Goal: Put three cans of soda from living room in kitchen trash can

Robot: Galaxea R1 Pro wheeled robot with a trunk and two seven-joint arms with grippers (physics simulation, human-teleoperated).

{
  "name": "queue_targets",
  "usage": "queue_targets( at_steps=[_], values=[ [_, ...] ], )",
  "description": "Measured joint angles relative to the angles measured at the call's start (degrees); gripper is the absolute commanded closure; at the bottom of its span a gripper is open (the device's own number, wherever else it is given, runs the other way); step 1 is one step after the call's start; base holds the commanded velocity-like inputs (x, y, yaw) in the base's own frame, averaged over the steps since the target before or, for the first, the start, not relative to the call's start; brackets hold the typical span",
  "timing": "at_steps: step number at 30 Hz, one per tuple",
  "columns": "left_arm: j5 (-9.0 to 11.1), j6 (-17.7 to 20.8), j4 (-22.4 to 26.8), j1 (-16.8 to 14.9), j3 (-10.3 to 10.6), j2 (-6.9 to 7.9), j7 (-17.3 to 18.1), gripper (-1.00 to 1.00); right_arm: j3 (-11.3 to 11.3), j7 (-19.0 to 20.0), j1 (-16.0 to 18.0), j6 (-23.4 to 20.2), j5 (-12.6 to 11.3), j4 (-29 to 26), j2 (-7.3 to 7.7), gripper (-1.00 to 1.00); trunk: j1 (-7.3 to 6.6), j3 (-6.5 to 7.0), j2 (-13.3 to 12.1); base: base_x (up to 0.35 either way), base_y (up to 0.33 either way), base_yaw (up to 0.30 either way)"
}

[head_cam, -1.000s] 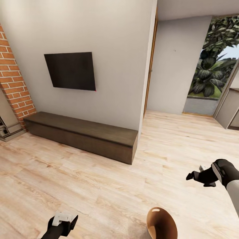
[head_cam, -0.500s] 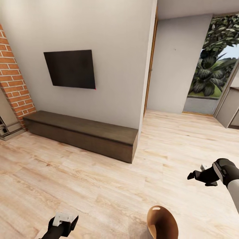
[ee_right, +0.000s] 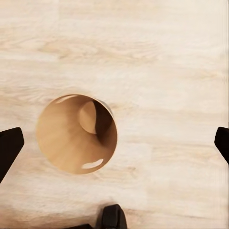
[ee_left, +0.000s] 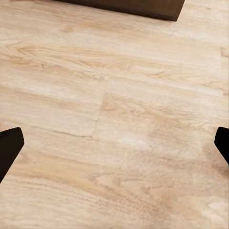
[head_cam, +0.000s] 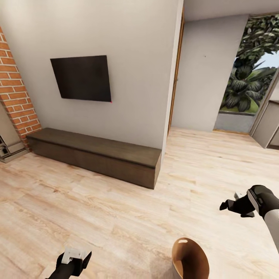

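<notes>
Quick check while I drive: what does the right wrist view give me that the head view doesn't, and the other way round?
Right wrist view: straight down into the tash can, its brown-orange inside with no cans in it. Head view: the TV on the wall, the low wood bench, the brick column, the doorway to the garden, the left gripper and right gripper. Both share: the tash can and the light wood floor.

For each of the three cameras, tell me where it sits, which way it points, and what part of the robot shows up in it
Head view: on the head, facing forward and down at the TV wall; left end effector, right end effector, trash can.
Left wrist view: on the left arm, facing down at the wood floor; dark fingertips.
Right wrist view: on the right arm, facing down into the trash can; fingertips.
Shared: head and right wrist views both catch the trash can.
</notes>
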State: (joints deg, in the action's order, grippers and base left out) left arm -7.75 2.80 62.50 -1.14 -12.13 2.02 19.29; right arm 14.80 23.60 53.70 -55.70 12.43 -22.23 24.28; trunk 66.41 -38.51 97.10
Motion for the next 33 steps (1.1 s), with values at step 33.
queue_targets(
  at_steps=[33],
  values=[
    [0.0,-0.1,0.0,0.0,0.1,0.0,0.2,-1.0,0.0,-6.8,0.0,0.2,0.1,0.1,-4.5,-1.0,7.25,-5.92,13.2,0.0,0.0,0.0]
  ],
)
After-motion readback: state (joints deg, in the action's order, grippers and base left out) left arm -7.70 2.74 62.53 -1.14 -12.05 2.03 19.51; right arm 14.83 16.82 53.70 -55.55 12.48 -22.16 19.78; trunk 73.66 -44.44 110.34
